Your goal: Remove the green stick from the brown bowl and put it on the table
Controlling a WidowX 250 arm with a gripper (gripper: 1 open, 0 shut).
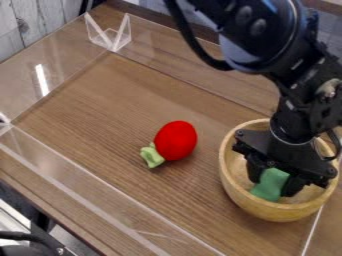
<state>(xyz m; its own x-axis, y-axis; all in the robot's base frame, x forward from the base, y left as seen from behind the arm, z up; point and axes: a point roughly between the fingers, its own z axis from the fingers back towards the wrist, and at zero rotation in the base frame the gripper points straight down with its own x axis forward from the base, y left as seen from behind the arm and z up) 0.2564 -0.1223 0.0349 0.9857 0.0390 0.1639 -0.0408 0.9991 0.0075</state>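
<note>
A green stick (275, 184) stands inside the brown bowl (241, 190) at the right front of the table. My gripper (279, 178) points straight down into the bowl, its black fingers closed against the stick's two sides. The lower end of the stick rests near the bowl's bottom; its top is hidden behind the gripper.
A red strawberry-like toy with a green stem (173, 141) lies on the wooden table (94, 110) left of the bowl. Clear acrylic walls (110, 34) ring the table. The edge of one clear wall runs just past the bowl.
</note>
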